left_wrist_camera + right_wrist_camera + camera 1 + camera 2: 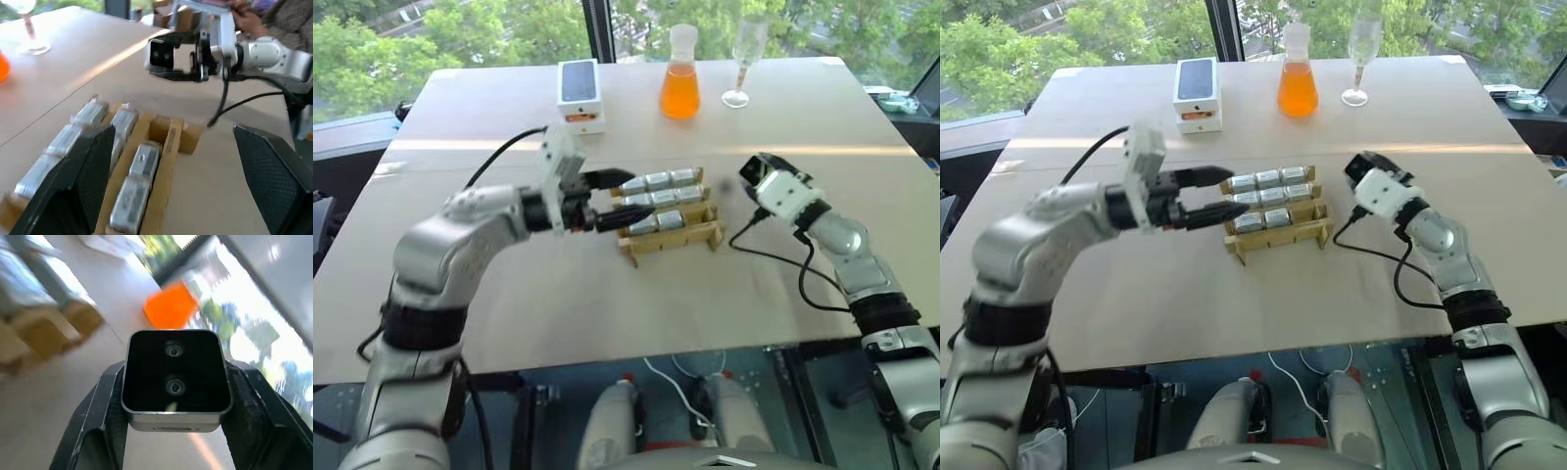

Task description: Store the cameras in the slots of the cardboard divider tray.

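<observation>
A: What is held by the right gripper (pixel 173 431)?

B: A camera (pixel 175 377) is clamped between its jaws, dark face with two small lenses turned toward the wrist view. It is carried above the bench (pixel 607 313), to the right of the cardboard divider tray (pixel 671 240) and apart from it.

A: And the tray itself?

B: It is seen near the middle of the bench, with silver-grey cameras (pixel 658 201) in three rows, the right end of the front row empty (the exact count cannot be told).

A: The left gripper (pixel 1209 196)?

B: Its jaws are spread wide and nothing is held; they are placed at the tray's left end, just above the cameras there.

A: Anything else?

B: A white phone box (pixel 579 93), a flask of orange liquid (pixel 680 83) and a wine glass (pixel 744 59) are set along the far edge.
</observation>
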Robot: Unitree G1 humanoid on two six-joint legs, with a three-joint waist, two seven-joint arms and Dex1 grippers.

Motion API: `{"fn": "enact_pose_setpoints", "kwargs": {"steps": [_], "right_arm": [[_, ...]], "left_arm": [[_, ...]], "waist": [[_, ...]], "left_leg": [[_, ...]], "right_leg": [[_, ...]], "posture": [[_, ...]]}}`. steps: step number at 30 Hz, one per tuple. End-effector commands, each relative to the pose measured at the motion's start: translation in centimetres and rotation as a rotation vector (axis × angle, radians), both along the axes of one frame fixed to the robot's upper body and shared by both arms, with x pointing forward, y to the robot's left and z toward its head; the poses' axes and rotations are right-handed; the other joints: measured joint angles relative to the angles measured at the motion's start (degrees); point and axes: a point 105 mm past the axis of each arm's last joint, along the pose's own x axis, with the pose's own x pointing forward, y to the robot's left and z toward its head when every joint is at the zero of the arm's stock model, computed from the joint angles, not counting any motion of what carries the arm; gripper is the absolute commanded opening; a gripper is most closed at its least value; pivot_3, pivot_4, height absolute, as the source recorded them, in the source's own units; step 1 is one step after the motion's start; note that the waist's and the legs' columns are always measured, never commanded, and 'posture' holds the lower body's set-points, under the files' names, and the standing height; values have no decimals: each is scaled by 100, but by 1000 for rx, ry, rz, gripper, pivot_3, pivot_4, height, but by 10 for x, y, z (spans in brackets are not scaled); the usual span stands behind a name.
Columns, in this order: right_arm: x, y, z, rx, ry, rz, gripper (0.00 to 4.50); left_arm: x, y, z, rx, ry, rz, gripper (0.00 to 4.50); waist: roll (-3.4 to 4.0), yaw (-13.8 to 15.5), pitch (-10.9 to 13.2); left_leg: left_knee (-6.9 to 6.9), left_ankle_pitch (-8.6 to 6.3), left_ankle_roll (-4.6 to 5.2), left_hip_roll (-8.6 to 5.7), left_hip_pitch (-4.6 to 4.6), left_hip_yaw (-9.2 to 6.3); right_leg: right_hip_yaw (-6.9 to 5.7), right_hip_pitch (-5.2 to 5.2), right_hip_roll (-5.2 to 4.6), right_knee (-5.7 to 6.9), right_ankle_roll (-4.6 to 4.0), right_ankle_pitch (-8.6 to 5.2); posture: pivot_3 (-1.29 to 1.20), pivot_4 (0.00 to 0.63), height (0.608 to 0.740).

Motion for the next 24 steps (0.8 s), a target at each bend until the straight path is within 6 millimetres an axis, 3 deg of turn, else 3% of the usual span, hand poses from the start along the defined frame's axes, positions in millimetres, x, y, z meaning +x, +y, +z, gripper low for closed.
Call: {"fn": "enact_pose_setpoints", "kwargs": {"steps": [1, 8, 13, 23, 24], "right_arm": [[-20, 35, 24, -220, -221, 208, 2006], [-34, 61, 35, -327, -356, 354, 2006], [-36, 67, 33, -325, -369, 358, 2006], [-35, 66, 30, -320, -359, 344, 2006], [-36, 66, 30, -321, -356, 348, 2006]], "left_arm": [[19, -9, 6, 48, 17, -100, 3979], [56, -34, 11, 160, 8, -223, 3979], [62, -58, 11, 235, -22, -310, 3979], [61, -68, 2, 285, -29, -379, 3979], [61, -69, 4, 276, -34, -375, 3722]], "waist": [[-2, -3, 1], [-9, 38, 4], [-16, 41, 8], [-16, 6, 8], [-16, 6, 8]], "left_leg": [[-1, 1, -1, 2, -2, 4], [6, 2, -3, 2, -23, 44], [9, 2, -2, 0, -30, 65], [9, 2, -2, 7, -23, 74], [9, 2, -2, 7, -23, 74]], "right_leg": [[5, -5, 21, -2, 0, 0], [19, -22, 31, -3, -21, 13], [23, -30, 30, -2, -20, 13], [37, -38, 34, 9, -20, 13], [38, -38, 34, 8, -20, 13]], "posture": [[0, 150, 740], [0, 150, 740], [0, 150, 740], [0, 150, 740], [0, 150, 740]]}}
